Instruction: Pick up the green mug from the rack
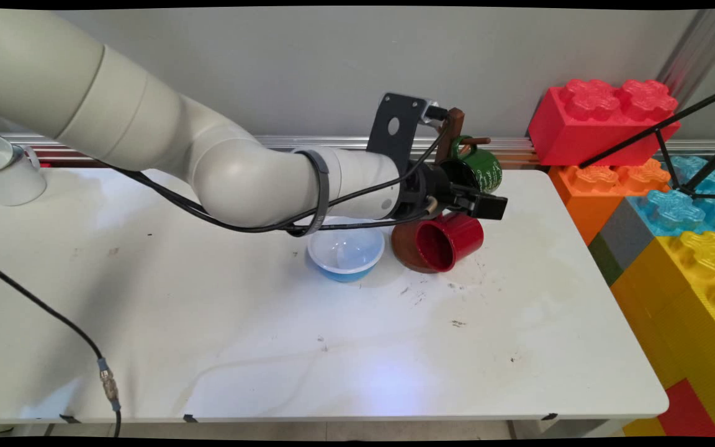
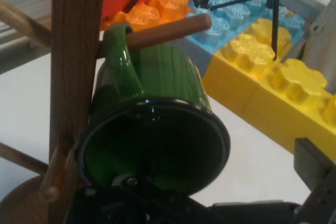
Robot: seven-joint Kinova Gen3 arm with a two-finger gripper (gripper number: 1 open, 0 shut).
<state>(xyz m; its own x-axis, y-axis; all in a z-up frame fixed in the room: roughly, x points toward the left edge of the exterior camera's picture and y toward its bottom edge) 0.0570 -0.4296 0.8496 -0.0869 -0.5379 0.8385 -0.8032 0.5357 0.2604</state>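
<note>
The tool reaches in from the left, tilted downward over the far right part of the bench, right at a wooden mug tree. A green mug hangs on the tree by its handle, hooked over a peg, so it tilts with its mouth turned down toward the hand camera. The mouth fills the middle of the hand view, and the tool's linkage rises to the lower rim; I cannot tell whether it touches the rim. One finger stands off at the right edge of that view, apart from the mug, while the other is not visible; the tool stands fully open and holds nothing.

Just below the tool in the main view a red mug lies on its side, mouth toward the near left, against the tree's round brown base. A blue bowl sits just left of the base, upright. A white mug stands at the far left corner, well apart. Big toy bricks are stacked off the bench's right end.
</note>
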